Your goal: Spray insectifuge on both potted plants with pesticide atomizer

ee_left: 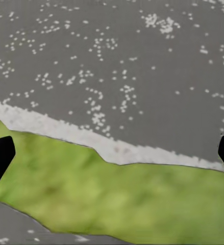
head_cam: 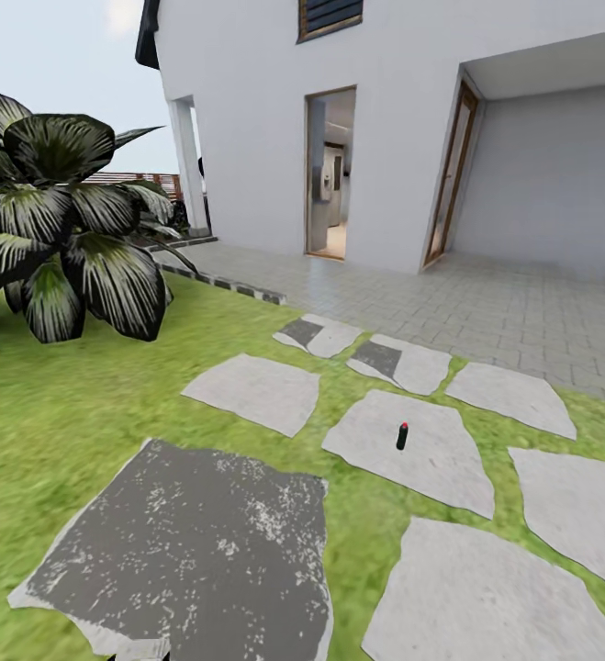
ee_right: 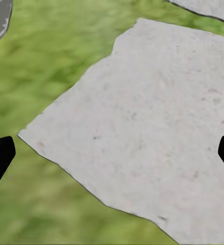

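Ahead, the pesticide atomizer [head_cam: 401, 435] stands upright on a stepping stone [head_cam: 431, 459]; roll closer squarely, both grippers [ee_left: 112, 153] [ee_right: 112, 153] spread wide and empty.

Stepping stones [head_cam: 410, 450] matt pale grey, fine-grained, like rough concrete. Big slab [head_cam: 196, 551] darker, matt, speckled white (same speckle close up in left wrist view). Lawn [head_cam: 72, 413] soft, mossy green. Bush [head_cam: 63, 216] leaves glossy, dark with pale striping. House wall [head_cam: 247, 119] smooth matt white plaster. Patio [head_cam: 495, 317] grey block paving. Atomizer [head_cam: 402, 436] dark, slight sheen, looks plastic.
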### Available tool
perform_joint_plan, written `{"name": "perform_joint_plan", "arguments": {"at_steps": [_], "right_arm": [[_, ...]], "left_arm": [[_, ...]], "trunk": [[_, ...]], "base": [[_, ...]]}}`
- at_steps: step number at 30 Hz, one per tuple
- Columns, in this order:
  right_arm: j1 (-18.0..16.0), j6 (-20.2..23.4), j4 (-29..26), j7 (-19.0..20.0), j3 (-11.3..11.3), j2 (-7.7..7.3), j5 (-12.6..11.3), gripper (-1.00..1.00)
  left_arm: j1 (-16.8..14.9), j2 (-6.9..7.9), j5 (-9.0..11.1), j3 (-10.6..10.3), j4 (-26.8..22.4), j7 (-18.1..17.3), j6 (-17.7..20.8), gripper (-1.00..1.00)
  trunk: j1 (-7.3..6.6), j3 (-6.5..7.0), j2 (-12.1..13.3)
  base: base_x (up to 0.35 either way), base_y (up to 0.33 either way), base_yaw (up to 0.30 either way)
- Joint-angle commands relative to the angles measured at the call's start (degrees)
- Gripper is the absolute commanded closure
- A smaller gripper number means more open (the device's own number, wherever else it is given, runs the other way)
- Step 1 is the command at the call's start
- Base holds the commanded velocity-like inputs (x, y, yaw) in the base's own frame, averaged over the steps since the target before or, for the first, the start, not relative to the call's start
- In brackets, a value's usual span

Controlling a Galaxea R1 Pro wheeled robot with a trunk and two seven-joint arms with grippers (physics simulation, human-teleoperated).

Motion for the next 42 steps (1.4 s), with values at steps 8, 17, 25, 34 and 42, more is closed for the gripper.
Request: {"name": "perform_joint_plan", "arguments": {"at_steps": [8,17,25,34,42], "right_arm": [[0.0,-0.2,0.0,0.0,0.0,0.15,-0.1,-1.0],[0.0,-0.2,0.0,0.0,0.0,0.16,-0.1,-1.0],[0.0,-0.2,0.0,0.0,0.0,0.16,-0.1,-1.0],[0.0,-0.2,0.0,0.0,0.0,0.16,-0.1,-1.0],[0.0,-0.2,0.0,0.0,0.0,0.16,-0.1,-1.0]], "left_arm": [[0.0,-0.02,0.0,0.2,0.1,0.0,-0.2,-1.0],[0.0,-0.02,0.0,0.2,0.1,0.0,-0.2,-1.0],[0.0,-0.02,0.0,0.2,0.1,0.0,-0.2,-1.0],[0.0,-0.02,0.0,0.2,0.1,0.0,-0.2,-1.0],[0.0,-0.02,0.0,0.2,0.1,0.0,-0.2,-1.0]], "trunk": [[0.02,-0.02,0.0],[0.02,0.36,0.0],[0.02,0.76,0.0],[0.02,1.2,0.0],[0.02,1.6,0.0]], "base": [[0.339,0.09,-0.014],[0.339,0.09,-0.189],[0.339,0.089,-0.222],[0.339,0.089,-0.222],[0.338,0.089,-0.222]]}}
